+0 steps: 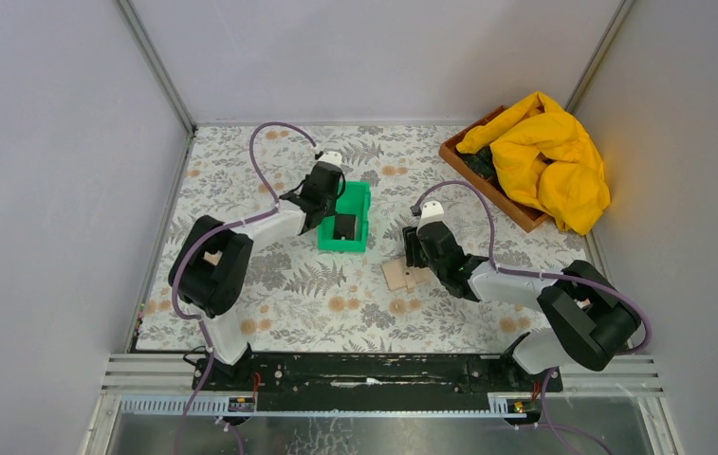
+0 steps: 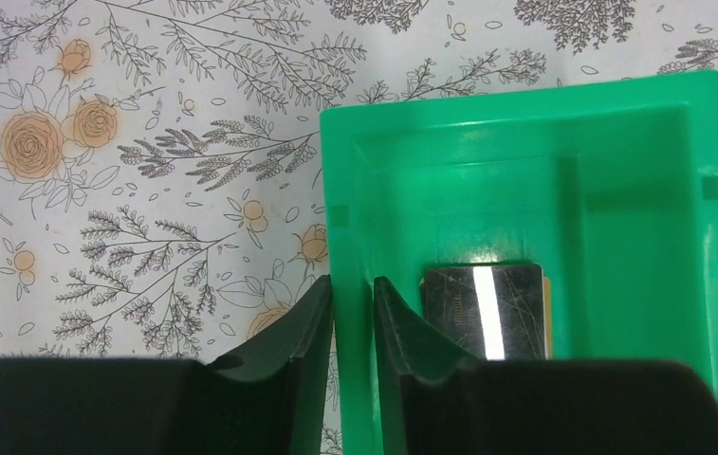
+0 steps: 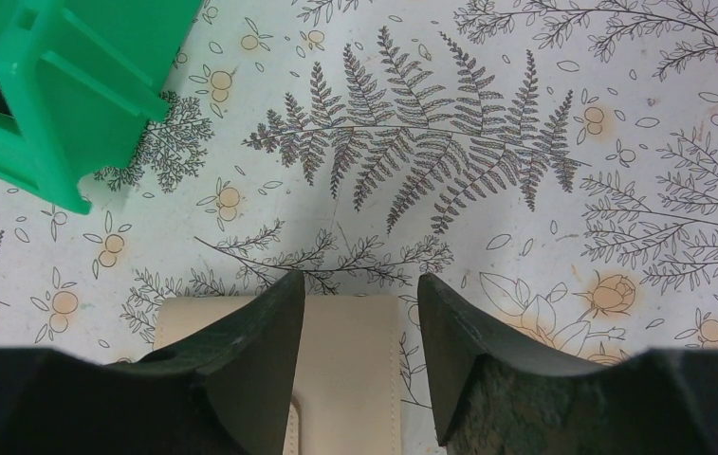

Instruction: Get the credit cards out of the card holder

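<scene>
I see the card holder (image 3: 355,379) lying flat on the floral table (image 3: 544,114), directly under my right gripper (image 3: 359,284), whose jaws stand well apart above it. One glossy black credit card (image 2: 483,308) lies on the floor of the green bin (image 2: 525,95). My left gripper (image 2: 350,284) straddles that bin's wall with narrow jaws, though I cannot tell if they pinch it.

card holder (image 3: 350,365) partly hidden, card (image 2: 483,308) cropped
</scene>
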Robot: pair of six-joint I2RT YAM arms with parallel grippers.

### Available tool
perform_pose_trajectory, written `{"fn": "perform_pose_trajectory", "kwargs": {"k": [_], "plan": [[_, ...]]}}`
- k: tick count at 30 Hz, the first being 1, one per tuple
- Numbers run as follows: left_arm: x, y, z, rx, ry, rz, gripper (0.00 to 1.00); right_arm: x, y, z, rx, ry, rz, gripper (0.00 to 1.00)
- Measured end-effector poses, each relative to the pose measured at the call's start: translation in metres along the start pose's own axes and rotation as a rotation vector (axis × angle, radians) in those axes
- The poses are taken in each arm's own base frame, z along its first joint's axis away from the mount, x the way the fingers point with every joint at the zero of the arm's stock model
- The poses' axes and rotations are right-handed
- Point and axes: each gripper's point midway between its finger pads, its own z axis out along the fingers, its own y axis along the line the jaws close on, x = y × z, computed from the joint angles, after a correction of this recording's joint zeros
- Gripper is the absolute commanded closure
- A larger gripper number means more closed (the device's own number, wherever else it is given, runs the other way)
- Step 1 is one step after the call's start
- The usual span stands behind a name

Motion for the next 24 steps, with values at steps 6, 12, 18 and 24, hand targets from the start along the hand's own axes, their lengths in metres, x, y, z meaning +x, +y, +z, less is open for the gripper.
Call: {"fn": "perform_pose_trajectory", "kwargs": {"k": [6, 12, 18, 24], "plan": [[0.001, 0.004, 0.002, -0.024, -0.002, 0.0, 0.76, 0.001, 0.0, 0.001, 0.001, 0.005, -0.001, 0.45], [0.0, 0.021, 0.004, -0.093, -0.007, -0.008, 0.74, 0.002, 0.0, 0.002, 0.003, 0.009, -0.003, 0.45], [0.003, 0.047, 0.008, -0.167, -0.003, -0.049, 0.72, 0.003, 0.0, 0.003, 0.003, 0.012, -0.004, 0.45], [0.006, 0.073, 0.01, -0.244, -0.001, -0.102, 0.71, 0.006, 0.0, 0.004, 0.006, 0.021, -0.007, 0.45]]}}
